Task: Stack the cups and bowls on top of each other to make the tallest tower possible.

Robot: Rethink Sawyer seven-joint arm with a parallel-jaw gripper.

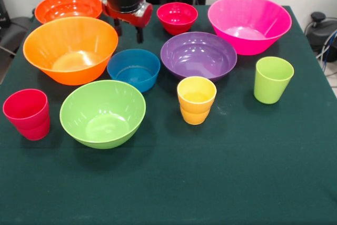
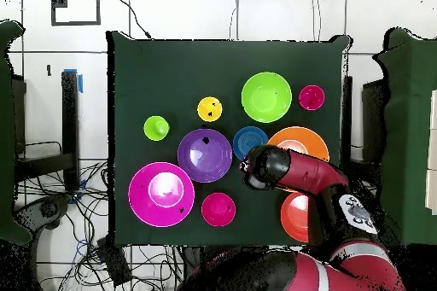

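Nothing is stacked yet: all ten pieces sit apart on the green table (image 1: 253, 183). From the left in the front view, the red cup (image 1: 27, 113) stands near the left edge, the red-orange bowl (image 1: 68, 7) lies far back, and the light orange bowl (image 1: 70, 49) sits in front of it, with the lime green bowl (image 1: 102, 112) nearer still. The small blue bowl (image 1: 134, 69) sits mid-table, directly in front of the gripper (image 1: 128, 29), which hangs low; its jaws are fully open and hold nothing. Further right come the yellow cup (image 1: 196, 99), small red bowl (image 1: 177, 17), purple bowl (image 1: 198, 55), pink bowl (image 1: 249, 23) and lime green cup (image 1: 273, 79). The blue bowl seems the likely first pick; gripping its rim squarely should keep it from tipping.
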